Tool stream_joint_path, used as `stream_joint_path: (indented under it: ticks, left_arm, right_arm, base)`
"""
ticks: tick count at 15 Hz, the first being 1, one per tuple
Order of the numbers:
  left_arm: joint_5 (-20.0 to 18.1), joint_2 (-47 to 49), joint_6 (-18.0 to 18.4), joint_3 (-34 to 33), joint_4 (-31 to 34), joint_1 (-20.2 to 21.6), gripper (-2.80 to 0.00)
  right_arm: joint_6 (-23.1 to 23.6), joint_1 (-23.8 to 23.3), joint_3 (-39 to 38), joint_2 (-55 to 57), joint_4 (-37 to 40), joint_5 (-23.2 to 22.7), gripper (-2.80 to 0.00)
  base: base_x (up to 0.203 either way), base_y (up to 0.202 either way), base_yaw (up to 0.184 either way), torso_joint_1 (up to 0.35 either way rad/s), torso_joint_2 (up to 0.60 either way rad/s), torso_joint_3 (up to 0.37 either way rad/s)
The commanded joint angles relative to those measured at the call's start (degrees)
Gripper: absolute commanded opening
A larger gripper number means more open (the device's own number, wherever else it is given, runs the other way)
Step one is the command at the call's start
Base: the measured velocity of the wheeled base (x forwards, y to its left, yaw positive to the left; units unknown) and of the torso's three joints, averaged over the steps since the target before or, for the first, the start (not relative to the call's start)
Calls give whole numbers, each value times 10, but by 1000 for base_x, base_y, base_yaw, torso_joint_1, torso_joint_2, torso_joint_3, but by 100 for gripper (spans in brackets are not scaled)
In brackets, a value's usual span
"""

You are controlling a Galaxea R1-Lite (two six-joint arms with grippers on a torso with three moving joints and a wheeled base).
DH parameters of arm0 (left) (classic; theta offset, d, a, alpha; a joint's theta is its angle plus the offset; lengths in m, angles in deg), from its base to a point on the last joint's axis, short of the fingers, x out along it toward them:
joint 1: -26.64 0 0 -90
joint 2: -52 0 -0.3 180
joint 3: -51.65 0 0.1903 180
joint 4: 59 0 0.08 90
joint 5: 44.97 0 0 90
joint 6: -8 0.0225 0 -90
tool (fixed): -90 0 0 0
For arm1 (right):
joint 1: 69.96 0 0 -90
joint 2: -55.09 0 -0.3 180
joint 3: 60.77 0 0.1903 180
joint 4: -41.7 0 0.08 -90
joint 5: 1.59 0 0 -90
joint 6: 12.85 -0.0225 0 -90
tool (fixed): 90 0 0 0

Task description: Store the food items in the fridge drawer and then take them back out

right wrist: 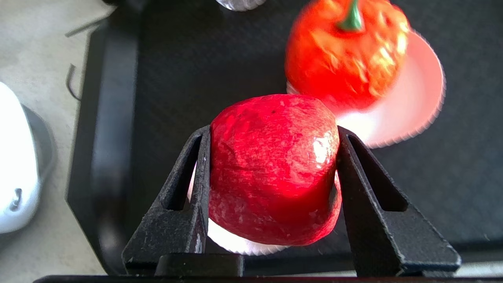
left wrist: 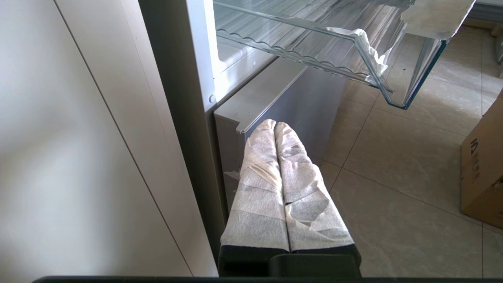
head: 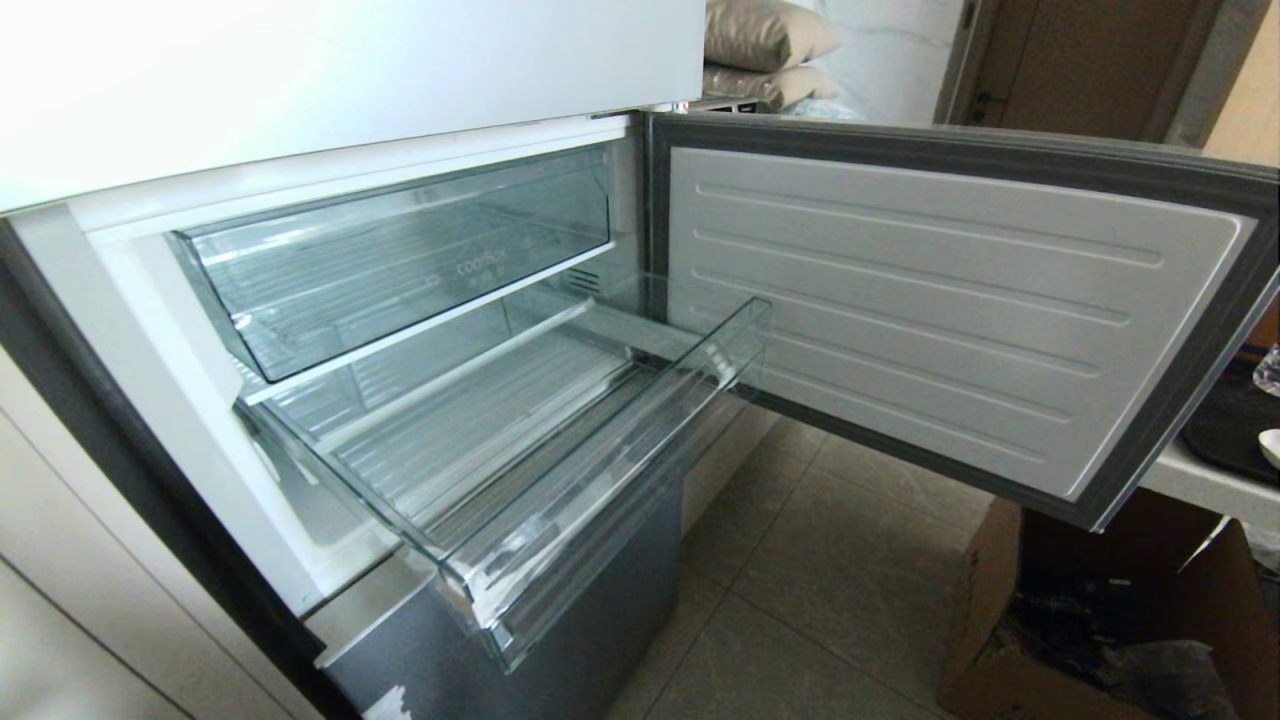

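Over the black tray, the right pincer clamps a red fruit for the pulled-out drawer; the left pincer rests closed.

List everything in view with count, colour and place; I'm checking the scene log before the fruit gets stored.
fridge drawer: one, clear, pulled out, nothing in it
upper drawer: one, clear, pushed in above it
fridge door: one, grey-rimmed, swung open
cardboard box: one, brown, on the floor
tray: one, black
red fruit: one, glossy, held over the tray
orange-red fruit: one, green stem, on a pink dish
left pincer: white-wrapped, shut, beside the fridge
right pincer: black, gripping the red fruit
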Motion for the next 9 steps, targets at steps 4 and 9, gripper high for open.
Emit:
stream_joint_path:
  ticks: [4, 9]
  left_arm:
    - [0, 0, 0, 0, 0, 0, -280]
    - [0, 0, 0, 0, 0, 0, -280]
  right_arm:
    - [12, 13, 14, 8, -1, 5, -280]
    - [105, 25, 13, 7, -1, 59, -280]
  base:
    - [0, 0, 0, 0, 0, 0]
    - [0, 0, 0, 0, 0, 0]
